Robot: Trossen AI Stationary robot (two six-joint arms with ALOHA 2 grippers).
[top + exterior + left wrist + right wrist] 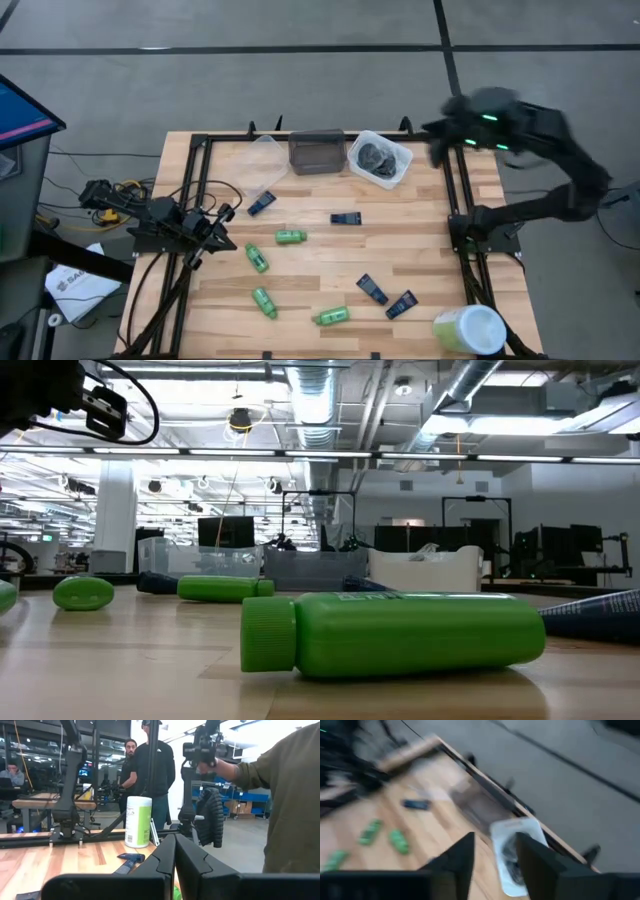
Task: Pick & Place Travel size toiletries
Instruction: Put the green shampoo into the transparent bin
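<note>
Nearest the low camera lay a green bottle (392,634) on its side on the table (320,250). Green bottles and dark blue sachets (346,218) were scattered across the table's middle and near side; dark grey lumps (376,156) sat in the white tub (398,160). Left gripper (174,851) rested at the left edge, fingers pressed together. Right gripper (494,851) hung above the far right corner, fingers apart, empty.

The right wrist view is all smeared, so the small green bottles (370,831) look fuzzy. The big pale green-and-white cylinder (468,330) is wholly in view near the bottom edge of the high view.
</note>
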